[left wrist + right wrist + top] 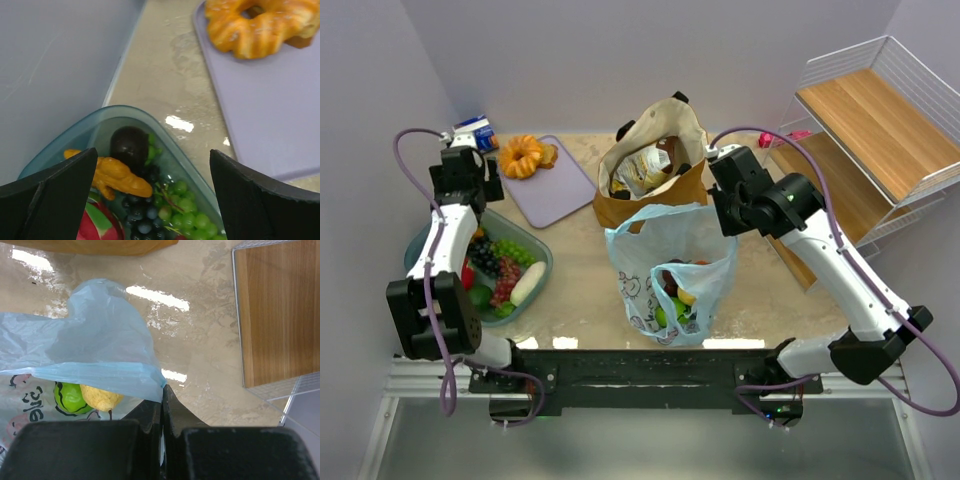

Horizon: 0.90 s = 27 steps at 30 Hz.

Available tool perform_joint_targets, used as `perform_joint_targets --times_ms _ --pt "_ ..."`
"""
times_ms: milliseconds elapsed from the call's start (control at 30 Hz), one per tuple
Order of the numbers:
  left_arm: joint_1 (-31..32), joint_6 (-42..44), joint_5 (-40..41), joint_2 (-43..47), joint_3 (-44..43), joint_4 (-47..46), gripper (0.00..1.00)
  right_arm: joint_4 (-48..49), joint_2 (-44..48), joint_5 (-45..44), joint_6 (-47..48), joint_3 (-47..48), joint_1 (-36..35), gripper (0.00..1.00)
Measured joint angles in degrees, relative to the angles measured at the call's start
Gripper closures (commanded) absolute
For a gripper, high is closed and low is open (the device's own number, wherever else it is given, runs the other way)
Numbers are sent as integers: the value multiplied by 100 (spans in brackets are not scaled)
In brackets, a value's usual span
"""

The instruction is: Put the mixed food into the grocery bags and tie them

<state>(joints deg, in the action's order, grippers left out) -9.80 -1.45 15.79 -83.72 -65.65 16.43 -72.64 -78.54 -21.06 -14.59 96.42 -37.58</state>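
Pressed tight together, the two black fingers of the right gripper [162, 392] pinch the rim of the thin light-blue printed plastic bag [100, 340], on the side toward the right arm. Inside that bag a green apple [69, 397] and a yellow pear [101, 398] lie touching each other, seen through the film. Just behind the bag stands the mustard-tan fabric tote [620, 210] with black handles, its mouth open and brown snack packets [645, 172] showing inside. Well to the left of the bag sits the clear teal plastic tub [542, 262], where a dark eggplant [129, 143] rests among grapes and other fruit. Above the tub's far end the left gripper [152, 155] hangs with its fingers spread wide, holding nothing. Behind and left of the bag lies a lavender cutting board [565, 190] carrying a glazed ring pastry [523, 156].
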Motion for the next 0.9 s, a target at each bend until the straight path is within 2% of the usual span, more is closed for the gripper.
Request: perform_joint_targets --times_ms 267,733,800,900 --pt "-872 -153 -46 -765 0 -46 0 -2 -70 -4 2 11 -2 100" --pt "-1119 -354 -229 -1246 4 -48 3 9 -192 2 4 11 0 100" --pt "-1143 -361 -238 -1294 4 -48 6 9 -192 4 4 11 0 100" --pt "-1191 -389 -262 -1355 4 -46 21 7 -192 2 4 11 0 100"
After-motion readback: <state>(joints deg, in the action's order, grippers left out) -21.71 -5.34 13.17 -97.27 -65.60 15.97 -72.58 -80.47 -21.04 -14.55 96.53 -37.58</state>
